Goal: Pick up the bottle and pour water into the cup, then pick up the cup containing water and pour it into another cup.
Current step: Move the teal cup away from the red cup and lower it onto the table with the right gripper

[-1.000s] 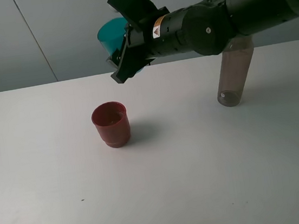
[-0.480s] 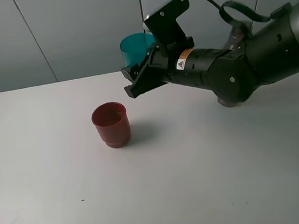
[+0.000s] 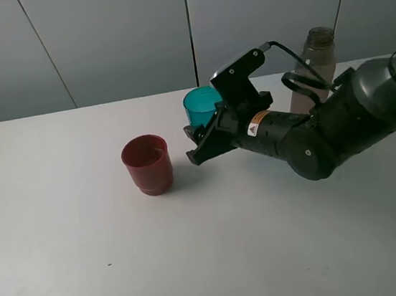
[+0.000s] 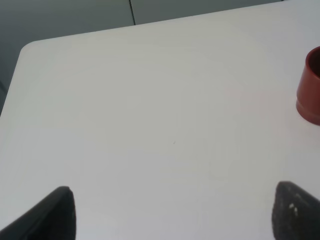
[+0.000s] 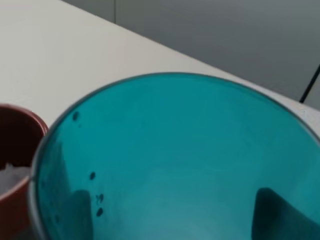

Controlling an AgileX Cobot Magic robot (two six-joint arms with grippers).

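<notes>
The right pincer [image 3: 207, 136] is closed around the teal cup [image 3: 201, 106], holding it upright and low over the desk [image 3: 91, 276], at about 2 o'clock from the red cup [image 3: 147, 164] and near it. The bottle [image 3: 312, 67] stands well apart, at the desk's far right behind the arm. Drops cling to the teal wall in the right wrist view, and something pale, probably water, lies in the red cup [image 5: 12, 165], so the pour looks done. The step in hand seems to be setting the teal cup down. To do it well, keep it level, lower until the base sits flat, and open only then, clear of the red cup. The left pincer [image 4: 170, 212] is spread wide and empty, hovering over bare desk with the red cup at its 2 o'clock.
</notes>
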